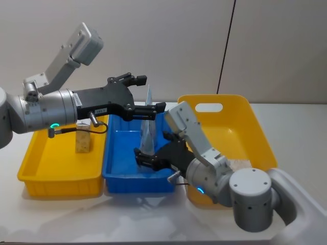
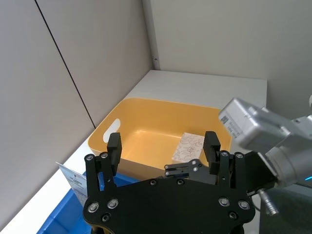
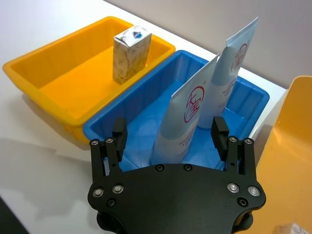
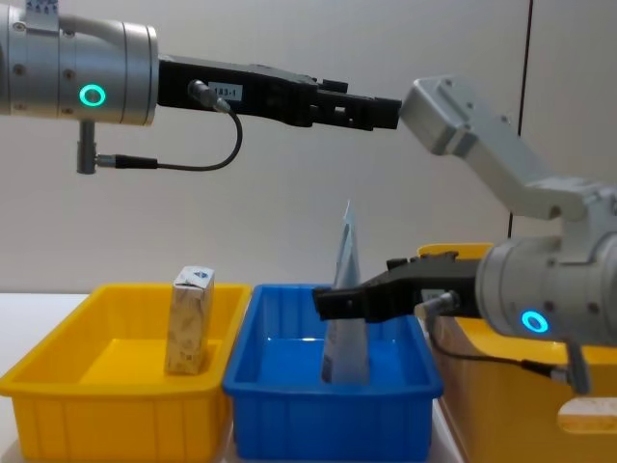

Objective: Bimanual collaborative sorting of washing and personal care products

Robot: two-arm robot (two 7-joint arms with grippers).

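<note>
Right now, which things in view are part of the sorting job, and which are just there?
Job: front tube, rear tube, upright marbled box, flat marbled box, blue bin, left yellow bin, right yellow bin.
Other: back wall.

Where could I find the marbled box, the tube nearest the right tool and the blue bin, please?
Marbled box (image 3: 129, 56): right wrist view, middle of its front face.
Tube (image 3: 187, 117): right wrist view, printed face by the red mark.
Blue bin (image 4: 328, 422): chest view, front wall.
</note>
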